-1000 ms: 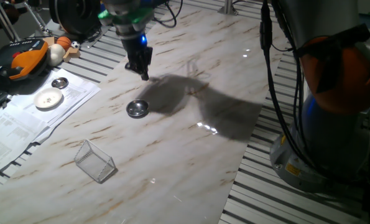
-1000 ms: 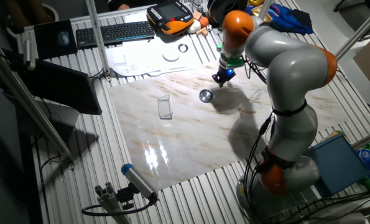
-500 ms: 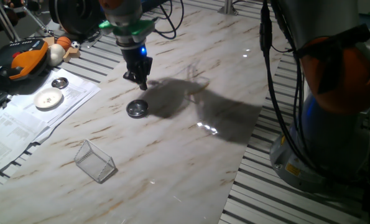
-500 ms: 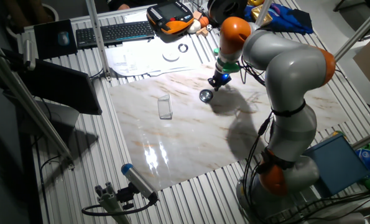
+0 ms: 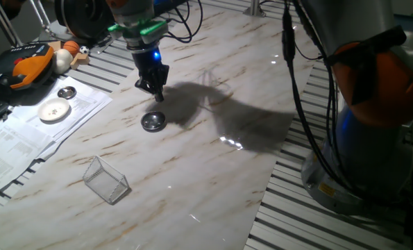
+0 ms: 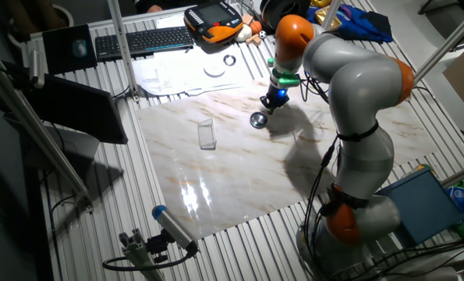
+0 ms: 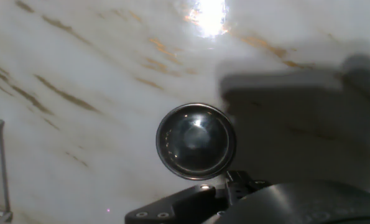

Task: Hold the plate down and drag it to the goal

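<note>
We are watching the gripper [image 5: 155, 94] edging slightly closer to the plate [image 5: 153, 122], now hovering just behind it, apart; its fingers are closed. The plate is sitting mid-slab on the marble table [image 5: 213, 173], bare surface lying between it and the goal [image 5: 106, 180], near the front-left edge.
</note>
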